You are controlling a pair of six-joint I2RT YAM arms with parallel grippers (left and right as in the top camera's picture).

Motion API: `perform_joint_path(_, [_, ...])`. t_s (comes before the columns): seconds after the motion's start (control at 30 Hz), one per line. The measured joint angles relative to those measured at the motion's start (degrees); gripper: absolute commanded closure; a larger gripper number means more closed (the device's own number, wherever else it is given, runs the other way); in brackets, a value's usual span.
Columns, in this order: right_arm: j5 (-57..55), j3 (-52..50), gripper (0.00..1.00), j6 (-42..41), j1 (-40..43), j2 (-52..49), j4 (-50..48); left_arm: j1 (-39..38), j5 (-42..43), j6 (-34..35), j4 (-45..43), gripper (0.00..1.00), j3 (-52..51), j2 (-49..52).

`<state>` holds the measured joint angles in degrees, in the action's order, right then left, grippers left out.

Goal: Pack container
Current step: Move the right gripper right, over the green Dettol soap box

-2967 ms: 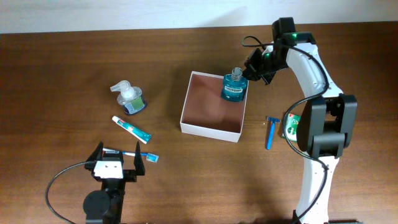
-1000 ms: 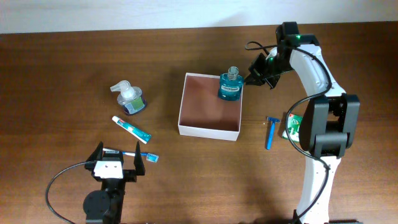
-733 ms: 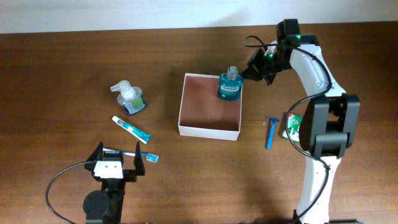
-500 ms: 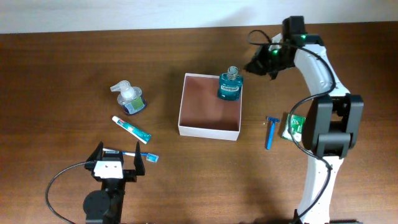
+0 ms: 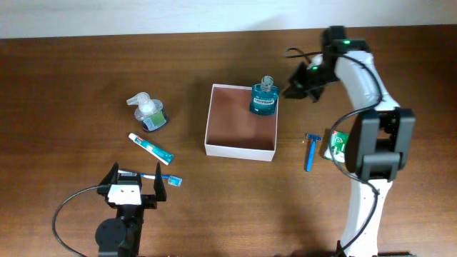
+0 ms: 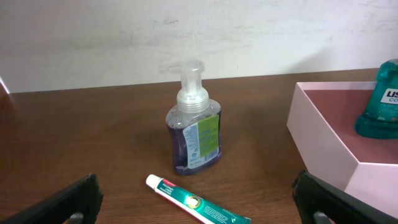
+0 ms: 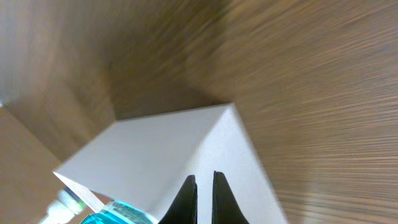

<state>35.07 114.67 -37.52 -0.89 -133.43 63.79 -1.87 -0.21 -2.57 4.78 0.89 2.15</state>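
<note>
The container (image 5: 239,150), a square white-walled box with a pinkish-brown inside, lies mid-table. A blue mouthwash bottle (image 5: 263,98) stands upright in its back right corner. My right gripper (image 5: 291,87) hovers just right of that corner, apart from the bottle, fingers nearly together and empty. In the right wrist view the fingers (image 7: 202,186) point at the container's white outer wall (image 7: 161,155), with the bottle (image 7: 106,214) at the lower left. My left gripper (image 5: 132,187) is wide open near the front left. The left wrist view shows the container (image 6: 323,134) and the bottle (image 6: 380,99).
A foam pump bottle (image 5: 148,113) and a toothpaste tube (image 5: 151,148) lie left of the container; both show in the left wrist view, pump (image 6: 194,134) and tube (image 6: 199,208). A toothbrush (image 5: 153,177) lies by my left gripper. A blue razor (image 5: 310,151) and a green packet (image 5: 337,145) lie at the right.
The right gripper has drawn back to the right, away from the mouthwash bottle that now stands alone in the container. The container ended up a little further left and squarer. The left arm is still.
</note>
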Motion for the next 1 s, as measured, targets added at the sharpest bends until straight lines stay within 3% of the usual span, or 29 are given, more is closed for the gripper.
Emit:
perform_joint_path(0.13, [-0.8, 0.0, 0.96, -1.9, -3.7, 0.0, -1.7, 0.0, 0.0, 0.0, 0.0, 0.00, 0.0, 0.0])
perform_joint_path(0.37, [-0.8, 0.0, 0.96, -2.5, -1.8, 0.0, -4.0, 0.0, 0.0, 0.0, 0.0, 0.01, 0.0, 0.0])
perform_joint_path(0.63, [-2.2, 0.0, 0.95, 9.2, 7.1, 0.0, 2.9, 0.0, 0.0, 0.0, 0.0, 0.00, 0.0, 0.0])
perform_joint_path(0.8, [-8.7, 1.0, 0.74, 17.7, 13.2, 0.9, 13.2, 0.0, 0.0, 0.0, 0.0, 0.01, 0.0, 0.0])
perform_joint_path(0.9, [-15.6, 2.8, 0.48, 21.6, 14.9, 3.2, 20.1, 0.0, 0.0, 0.0, 0.0, 0.01, 0.0, 0.0])
perform_joint_path(1.0, [-25.2, 4.6, 0.38, 24.7, 15.1, 9.8, 28.0, 0.0, 0.0, 0.0, 0.0, 0.01, 0.0, 0.0])
